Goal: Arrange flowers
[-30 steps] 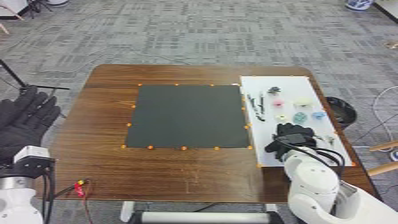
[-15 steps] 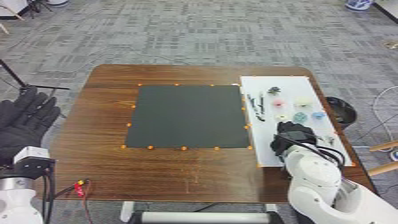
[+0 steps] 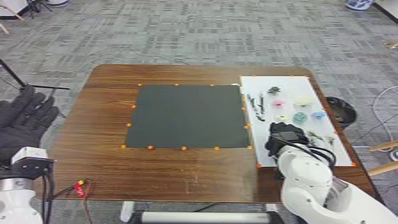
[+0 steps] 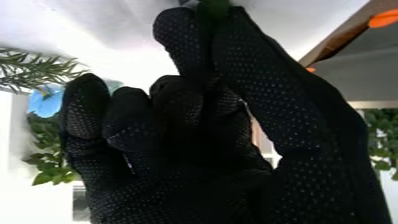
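Left hand (image 3: 19, 125) out to the side, fingers extended. Right arm (image 3: 311, 179) reaching forward, right hand (image 3: 286, 135) pinching between thumb and fingertip, other fingers bent.

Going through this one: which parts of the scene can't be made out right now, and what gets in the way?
- Green thing at the right hand's fingertips, right wrist view: cut off by the top edge, so its kind is unclear.
- Blue flower, right wrist view: partly behind the fingers.
- White board, head view: partly covered by the right hand.
- Pink flower, head view: too small to tell petals.
- Left hand, head view: cut by the left edge.
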Tool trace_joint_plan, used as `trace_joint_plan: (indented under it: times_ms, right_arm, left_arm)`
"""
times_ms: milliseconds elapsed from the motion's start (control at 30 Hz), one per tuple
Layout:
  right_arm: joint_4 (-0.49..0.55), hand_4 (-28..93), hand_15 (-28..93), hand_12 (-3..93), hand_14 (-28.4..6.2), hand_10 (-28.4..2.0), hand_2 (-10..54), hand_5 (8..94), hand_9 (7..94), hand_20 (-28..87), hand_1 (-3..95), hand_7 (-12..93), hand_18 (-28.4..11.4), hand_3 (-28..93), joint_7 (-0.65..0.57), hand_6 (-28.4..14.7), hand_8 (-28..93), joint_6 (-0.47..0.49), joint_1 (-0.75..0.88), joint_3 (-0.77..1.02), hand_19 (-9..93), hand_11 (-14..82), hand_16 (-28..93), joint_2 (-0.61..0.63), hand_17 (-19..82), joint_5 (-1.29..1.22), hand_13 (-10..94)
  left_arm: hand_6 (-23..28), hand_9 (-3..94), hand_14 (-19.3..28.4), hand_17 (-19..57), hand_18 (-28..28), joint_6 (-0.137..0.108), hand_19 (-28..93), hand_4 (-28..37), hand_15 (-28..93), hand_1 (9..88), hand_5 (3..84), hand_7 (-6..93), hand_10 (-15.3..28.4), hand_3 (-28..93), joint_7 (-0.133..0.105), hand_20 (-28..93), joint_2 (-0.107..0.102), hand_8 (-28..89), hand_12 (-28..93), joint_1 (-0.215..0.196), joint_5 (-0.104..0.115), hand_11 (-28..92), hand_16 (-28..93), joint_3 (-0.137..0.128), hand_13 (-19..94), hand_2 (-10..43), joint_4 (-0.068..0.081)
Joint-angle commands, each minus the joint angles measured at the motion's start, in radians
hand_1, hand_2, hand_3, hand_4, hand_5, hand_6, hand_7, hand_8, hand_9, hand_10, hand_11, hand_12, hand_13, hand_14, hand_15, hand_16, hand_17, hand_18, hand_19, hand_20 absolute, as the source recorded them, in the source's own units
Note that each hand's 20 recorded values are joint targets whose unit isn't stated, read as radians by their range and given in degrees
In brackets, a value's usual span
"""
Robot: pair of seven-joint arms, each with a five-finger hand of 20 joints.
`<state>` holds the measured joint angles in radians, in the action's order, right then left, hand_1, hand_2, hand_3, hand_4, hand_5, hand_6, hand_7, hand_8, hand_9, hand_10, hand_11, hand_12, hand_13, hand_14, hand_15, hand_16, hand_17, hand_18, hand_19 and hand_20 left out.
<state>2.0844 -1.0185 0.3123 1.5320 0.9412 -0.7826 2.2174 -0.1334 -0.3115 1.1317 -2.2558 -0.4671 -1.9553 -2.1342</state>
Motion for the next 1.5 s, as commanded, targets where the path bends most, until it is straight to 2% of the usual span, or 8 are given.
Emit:
trace_joint_plan:
  times_ms: [33, 167, 433, 533, 633, 767, 1233, 1500]
  right_arm:
    - [0.004, -6, 75, 70.6, -20.8, -17.8, -9.5, 76.2, 70.5, 49, 51.4, 39, -28.4, 70, 0.014, -4.0, 26, -0.089, 0.031, -0.004, 79, 56.3, 59, 0.014, 35, 0.049, 64]
    - [0.035, -2, 74, 69.6, -20.4, -17.5, -9.5, 76.7, 71.4, 49, 50.2, 41, -28.4, 70, 0.027, -4.4, 27, -0.147, 0.033, 0.007, 79, 55.0, 57, 0.034, 36, 0.081, 64]
    - [0.083, 1, 74, 71.1, -19.7, -16.7, -9.5, 77.2, 73.3, 48, 49.6, 41, -28.4, 69, 0.058, -4.5, 28, -0.241, -0.041, -0.029, 80, 53.5, 56, 0.038, 37, 0.086, 66]
    - [0.061, 2, 74, 71.3, -19.7, -16.6, -9.5, 77.1, 73.3, 48, 49.5, 41, -28.4, 69, 0.07, -4.4, 28, -0.271, -0.148, -0.09, 80, 53.4, 56, 0.014, 37, 0.034, 67]
    - [0.013, 1, 74, 71.5, -19.5, -16.6, -9.5, 77.0, 73.4, 48, 49.5, 41, -28.4, 69, 0.095, -4.3, 28, -0.362, -0.267, -0.165, 80, 53.3, 56, -0.022, 37, -0.043, 67]
    - [-0.055, 1, 74, 71.2, -19.3, -16.3, -9.5, 77.1, 73.8, 48, 49.4, 42, -28.4, 69, 0.109, -4.3, 27, -0.425, -0.422, -0.295, 80, 53.6, 56, -0.075, 37, -0.072, 67]
    - [-0.334, 0, 74, 70.6, -19.1, -16.1, -9.5, 76.8, 73.6, 47, 49.4, 42, -28.4, 69, 0.14, -4.0, 27, -0.468, -0.805, -0.633, 81, 54.2, 56, -0.352, 38, -0.25, 68]
    - [-0.452, -3, 74, 70.0, -18.9, -15.5, -9.5, 76.5, 73.3, 46, 49.9, 43, -28.4, 69, 0.099, -3.7, 25, -0.576, -0.873, -0.705, 81, 55.0, 56, -0.49, 38, -0.404, 68]
  left_arm:
    - [11.1, 31.8, 16.7, -7.2, 16.6, 0.004, 36, -28.3, 29, 29.1, 41.6, 7.7, 17.3, 72, -0.012, 11, 0.001, -7, 11, -0.034, 0.014, 19, -2, -0.007, 24, 9.6, -0.003]
    - [11.0, 31.8, 16.7, -7.1, 16.6, 0.0, 36, -28.3, 29, 29.0, 41.5, 7.6, 17.4, 72, -0.02, 11, -0.003, -7, 11, -0.05, 0.036, 19, -2, -0.017, 24, 9.5, -0.004]
    - [11.0, 32.0, 16.7, -7.2, 16.7, -0.01, 36, -28.3, 29, 26.7, 41.5, 7.5, 17.4, 71, -0.035, 11, -0.01, -7, 11, -0.067, 0.093, 19, -2, -0.011, 24, 11.1, 0.018]
    - [10.9, 32.0, 16.7, -7.1, 16.6, -0.015, 36, -28.3, 29, 24.1, 41.6, 7.3, 17.4, 67, -0.031, 11, -0.004, -7, 11, -0.074, 0.099, 19, -2, -0.024, 24, 13.4, 0.028]
    - [11.0, 32.0, 16.7, -7.1, 16.6, -0.008, 36, -28.3, 29, 23.9, 41.6, 7.2, 17.4, 64, -0.008, 11, 0.004, -7, 11, -0.071, 0.085, 19, -2, -0.039, 24, 15.4, 0.052]
    - [10.8, 31.9, 16.8, -7.1, 16.6, -0.021, 36, -28.3, 28, 19.6, 41.3, 6.9, 17.4, 69, -0.017, 11, 0.01, -7, 11, -0.068, 0.129, 19, -2, -0.024, 24, 20.0, 0.072]
    - [10.8, 31.7, 16.9, -7.1, 16.4, -0.03, 36, -28.3, 28, 18.5, 41.0, 6.6, 17.3, 71, -0.048, 11, 0.009, -7, 11, -0.074, 0.137, 19, -2, -0.007, 24, 21.9, 0.078]
    - [10.7, 31.6, 16.8, -7.1, 16.4, -0.036, 36, -28.3, 28, 20.1, 41.0, 6.6, 17.3, 65, -0.062, 11, -0.019, -7, 11, -0.039, 0.134, 19, -2, 0.023, 24, 20.6, 0.089]
